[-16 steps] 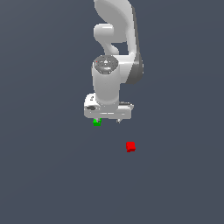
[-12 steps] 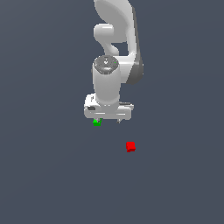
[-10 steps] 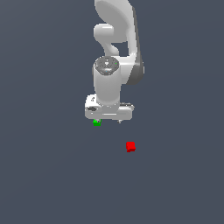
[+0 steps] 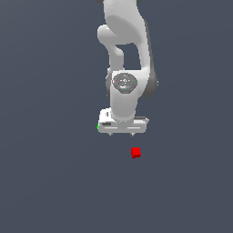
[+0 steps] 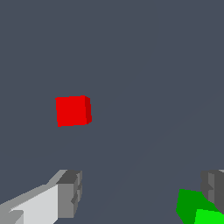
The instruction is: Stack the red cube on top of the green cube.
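The red cube lies alone on the grey floor, a little toward the exterior view's right of and below my white gripper. In the wrist view the red cube sits ahead of the gripper, off to one side and clear of the fingers. The green cube lies just beside the other finger, near the picture's edge. In the exterior view only a sliver of the green cube shows at the hand's left edge. The gripper is open and empty.
The floor is a plain dark grey surface with nothing else on it. The white arm rises behind the gripper.
The gripper has moved toward the exterior view's right and lower in the picture, toward the red cube. It now covers most of the green cube. The cubes have not moved.
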{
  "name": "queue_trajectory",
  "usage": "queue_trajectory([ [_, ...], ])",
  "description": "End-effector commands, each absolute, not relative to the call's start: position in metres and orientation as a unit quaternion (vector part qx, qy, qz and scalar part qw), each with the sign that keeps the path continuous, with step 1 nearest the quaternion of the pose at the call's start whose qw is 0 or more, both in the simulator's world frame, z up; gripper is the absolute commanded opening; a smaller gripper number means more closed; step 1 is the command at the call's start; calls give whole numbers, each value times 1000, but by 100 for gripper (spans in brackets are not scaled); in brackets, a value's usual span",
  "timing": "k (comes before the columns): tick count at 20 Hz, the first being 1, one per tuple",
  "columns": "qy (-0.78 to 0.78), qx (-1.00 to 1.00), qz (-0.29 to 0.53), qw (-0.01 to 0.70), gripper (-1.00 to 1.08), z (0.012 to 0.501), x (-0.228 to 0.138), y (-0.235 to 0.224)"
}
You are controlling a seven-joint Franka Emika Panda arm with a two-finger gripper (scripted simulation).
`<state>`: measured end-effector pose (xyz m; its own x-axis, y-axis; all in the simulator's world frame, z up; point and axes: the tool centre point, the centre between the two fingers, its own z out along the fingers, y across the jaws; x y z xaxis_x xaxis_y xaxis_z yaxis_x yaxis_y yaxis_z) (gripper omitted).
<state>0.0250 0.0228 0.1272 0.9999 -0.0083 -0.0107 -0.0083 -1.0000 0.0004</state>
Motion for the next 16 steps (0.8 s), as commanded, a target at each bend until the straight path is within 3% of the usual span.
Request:
queue_trajectory([
  [1,3,1000,-4,0,100,115,34,38],
  [16,32,999,0,0,100,71,71,97],
])
